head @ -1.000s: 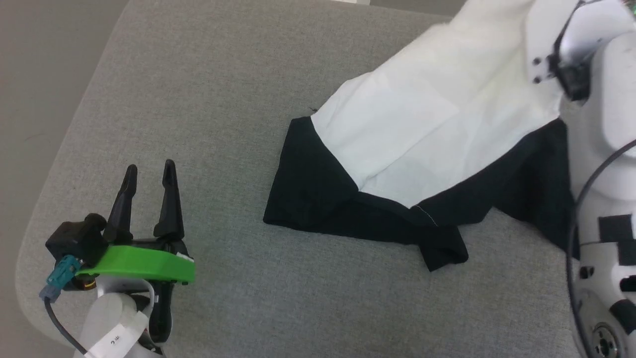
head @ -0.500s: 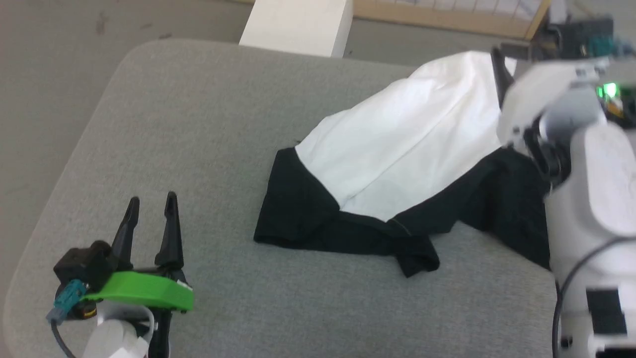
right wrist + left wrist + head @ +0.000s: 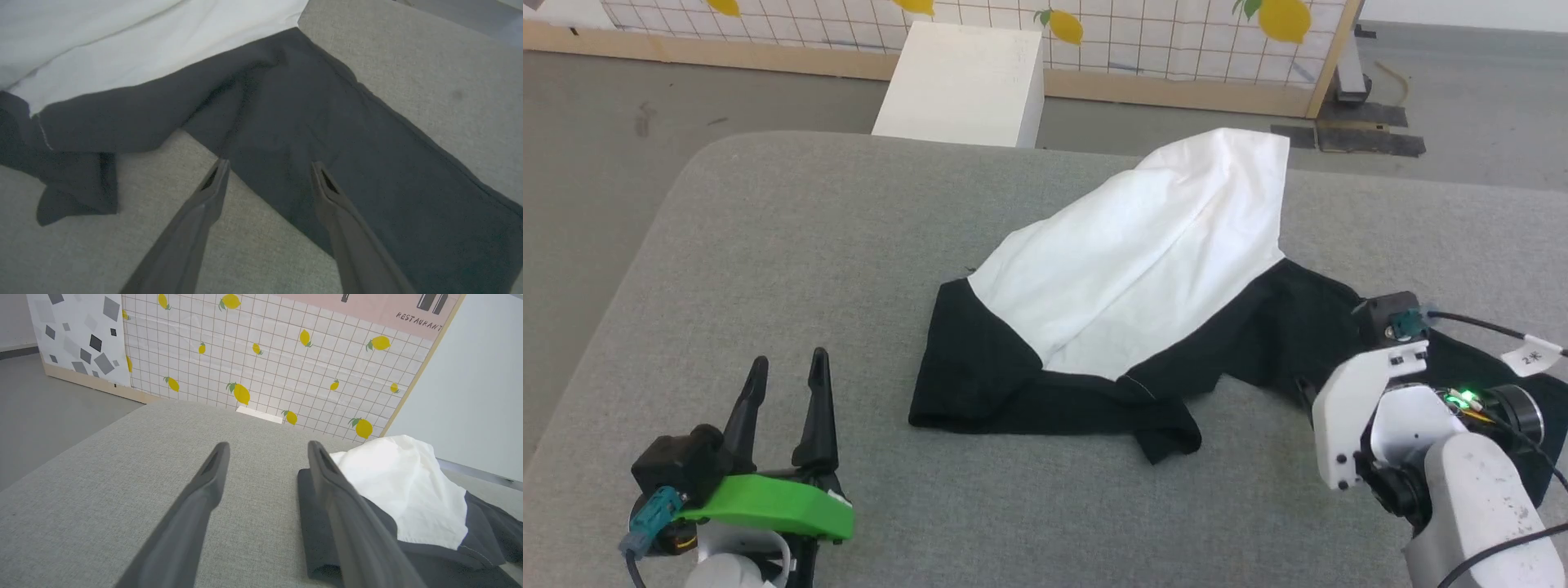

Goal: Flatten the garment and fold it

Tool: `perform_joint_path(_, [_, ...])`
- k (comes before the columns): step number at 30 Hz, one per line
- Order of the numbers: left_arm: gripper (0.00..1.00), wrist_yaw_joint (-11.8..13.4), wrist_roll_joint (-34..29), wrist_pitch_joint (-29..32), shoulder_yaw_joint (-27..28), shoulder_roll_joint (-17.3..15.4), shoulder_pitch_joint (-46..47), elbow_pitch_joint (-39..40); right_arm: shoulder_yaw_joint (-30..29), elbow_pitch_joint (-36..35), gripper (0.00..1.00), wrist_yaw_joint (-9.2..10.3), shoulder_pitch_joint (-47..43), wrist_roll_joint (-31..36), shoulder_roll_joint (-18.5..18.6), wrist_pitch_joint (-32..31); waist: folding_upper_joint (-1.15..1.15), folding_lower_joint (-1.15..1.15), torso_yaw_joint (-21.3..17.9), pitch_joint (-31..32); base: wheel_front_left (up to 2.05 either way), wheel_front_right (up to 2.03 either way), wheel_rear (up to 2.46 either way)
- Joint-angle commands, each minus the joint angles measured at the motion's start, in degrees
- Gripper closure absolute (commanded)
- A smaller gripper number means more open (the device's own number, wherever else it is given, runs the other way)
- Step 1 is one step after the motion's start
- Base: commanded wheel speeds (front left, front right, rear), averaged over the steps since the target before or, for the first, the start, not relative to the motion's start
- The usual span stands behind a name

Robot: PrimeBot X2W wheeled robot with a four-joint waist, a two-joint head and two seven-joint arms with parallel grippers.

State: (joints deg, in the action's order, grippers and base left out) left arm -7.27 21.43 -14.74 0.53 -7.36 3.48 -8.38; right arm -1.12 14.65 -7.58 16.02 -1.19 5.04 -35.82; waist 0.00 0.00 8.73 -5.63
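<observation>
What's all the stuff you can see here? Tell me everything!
shirt: 1, white with black sleeves, rumpled on the middle of the table
table: 1, grey, under the shirt
box: 1, white, on the floor behind the table
wall: 1, white grid with yellow lemons, behind the box
floor: 1, grey, around the table
left jaws: 1 pair, dark, open, lower left over bare table, apart from the shirt
right jaws: 1 pair, dark, open, lower right over a black sleeve, holding nothing
</observation>
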Motion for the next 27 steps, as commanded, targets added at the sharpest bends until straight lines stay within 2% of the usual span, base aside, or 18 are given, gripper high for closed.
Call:
perform_joint_path(1, [0.00, -0.22, 0.18, -0.26, -0.10, -0.23, -0.80, 0.13, 0.95, -0.88, 0.00, 0.09, 0.11, 0.05, 0.89, -1.61, 0.00, 0.00, 0.29, -0.81, 0.00, 0.00, 0.00])
perform_joint_path(8, [0.00, -0.22, 1.41, -0.26, -0.29, -0.83, 0.19, -0.35, 5.09, 0.68, 0.00, 0.09, 2.32, 1.26, 3.08, -7.68, 0.00, 0.00, 1.96, -3.23, 0.00, 0.00, 0.00])
perform_joint_path(19, [0.00, -0.22, 2.90, -0.26, -0.98, -1.29, 2.35, -0.96, 7.34, 7.77, 0.00, 0.09, 5.75, 4.64, 4.63, -8.24, 0.00, 0.00, 3.67, -6.15, 0.00, 0.00, 0.00])
perform_joint_path(20, [0.00, -0.22, 3.01, -0.26, -0.98, -1.35, 2.37, -1.04, 7.05, 8.31, 0.06, 0.09, 5.90, 4.48, 4.43, -8.20, 0.00, 0.00, 3.59, -6.23, 0.00, 0.00, 0.00])
perform_joint_path(21, [0.00, -0.22, 3.06, -0.26, -1.02, -1.41, 2.38, -1.10, 6.91, 8.67, 0.62, 0.09, 6.02, 4.52, 4.39, -8.11, 0.00, 0.00, 3.52, -6.28, 0.00, 0.00, 0.00])
perform_joint_path(22, [0.00, -0.22, 3.11, -0.26, -1.06, -1.49, 2.41, -1.18, 6.75, 8.99, 1.00, 0.09, 6.19, 4.57, 4.30, -7.89, 0.00, 0.00, 3.42, -6.35, 0.00, 0.00, 0.00])
perform_joint_path(27, [0.00, -0.22, 3.30, -0.26, -1.09, -1.63, 2.66, -1.38, 5.98, 9.34, 1.00, 0.09, 6.79, 3.60, 3.99, -5.99, 0.00, 0.00, 2.76, -6.20, 0.00, 0.00, 0.00])
